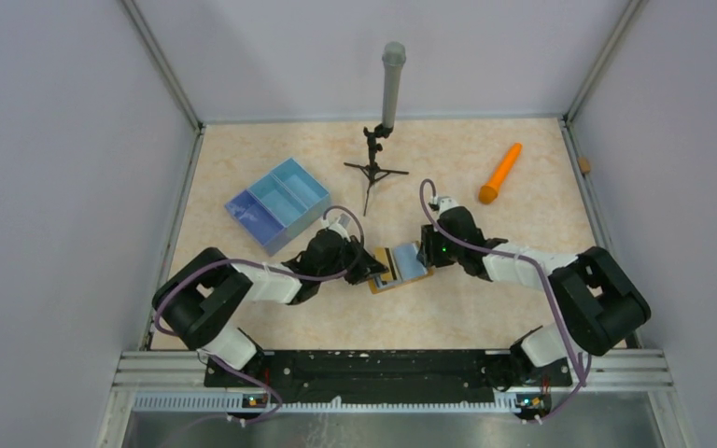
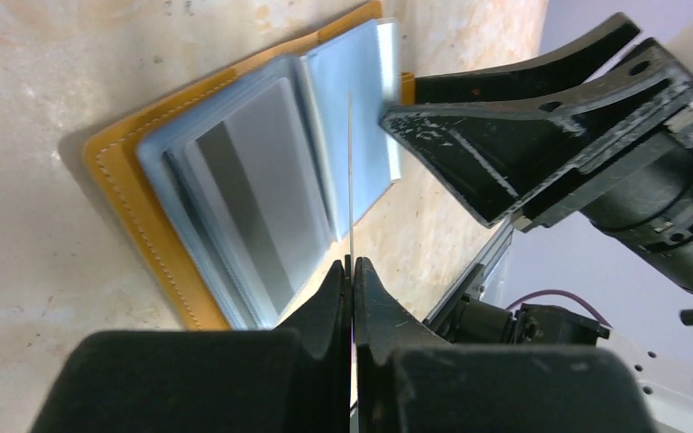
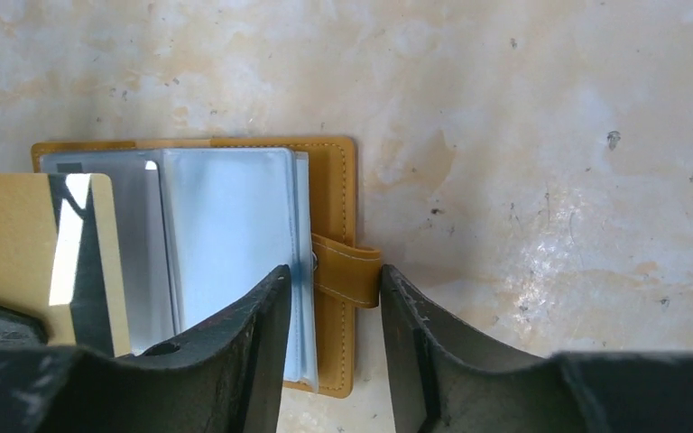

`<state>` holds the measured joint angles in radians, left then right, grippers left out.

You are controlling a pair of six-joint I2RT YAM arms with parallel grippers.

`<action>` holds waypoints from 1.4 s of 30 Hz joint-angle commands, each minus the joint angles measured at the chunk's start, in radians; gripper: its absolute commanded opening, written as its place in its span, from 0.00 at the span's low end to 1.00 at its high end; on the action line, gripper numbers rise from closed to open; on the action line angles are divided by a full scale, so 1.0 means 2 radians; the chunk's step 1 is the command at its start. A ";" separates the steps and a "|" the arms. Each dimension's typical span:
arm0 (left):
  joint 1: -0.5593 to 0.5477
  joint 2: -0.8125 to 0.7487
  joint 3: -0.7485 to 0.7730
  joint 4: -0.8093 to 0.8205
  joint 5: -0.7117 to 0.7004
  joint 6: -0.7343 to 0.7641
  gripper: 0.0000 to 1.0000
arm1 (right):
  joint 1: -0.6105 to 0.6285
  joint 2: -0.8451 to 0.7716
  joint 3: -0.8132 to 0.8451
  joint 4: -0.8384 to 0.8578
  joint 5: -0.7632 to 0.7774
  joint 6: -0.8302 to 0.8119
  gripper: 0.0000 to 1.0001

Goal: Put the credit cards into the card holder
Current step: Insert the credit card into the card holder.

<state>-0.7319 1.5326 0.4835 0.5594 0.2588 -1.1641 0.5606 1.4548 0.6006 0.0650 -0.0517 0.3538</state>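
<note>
Two grippers are sharing one job: one is feeding in a card, the other is minding the card holder.

The card holder [image 3: 334,180] is lying open on the table [image 3: 550,135] between the arms, pockets facing up, with a grey striped card [image 2: 253,189] already sitting in a sleeve. The left gripper [image 2: 350,271] is pinching a credit card [image 3: 9,244] tightly by one end and holding it over the open pockets. It seems to be doing this so the free end can be aimed at a pocket mouth. The right gripper [image 3: 336,289] is standing half open, its fingers straddling the snap tab [image 3: 347,271], probably to stop the holder sliding or folding shut. I cannot tell whether it is actually squeezing the tab.
</note>
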 commanded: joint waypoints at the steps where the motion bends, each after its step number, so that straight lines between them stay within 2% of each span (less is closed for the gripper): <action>1: -0.006 0.021 -0.007 0.038 -0.007 -0.010 0.00 | 0.005 0.018 0.014 -0.022 0.023 0.010 0.38; 11: -0.008 0.057 -0.015 0.082 0.002 -0.018 0.00 | 0.005 0.024 0.013 -0.031 0.051 0.018 0.27; 24: -0.008 0.075 -0.034 0.145 0.016 -0.045 0.00 | 0.005 0.030 0.016 -0.031 0.050 0.024 0.26; 33: -0.008 0.090 -0.065 0.242 0.019 -0.058 0.00 | 0.005 0.034 0.018 -0.043 0.050 0.024 0.26; 42: -0.008 0.104 -0.068 0.258 0.024 -0.061 0.00 | 0.005 0.037 0.022 -0.047 0.052 0.026 0.25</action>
<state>-0.7452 1.7176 0.3492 0.9886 0.2977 -1.2804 0.5625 1.4967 0.6380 0.0441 0.0120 0.4072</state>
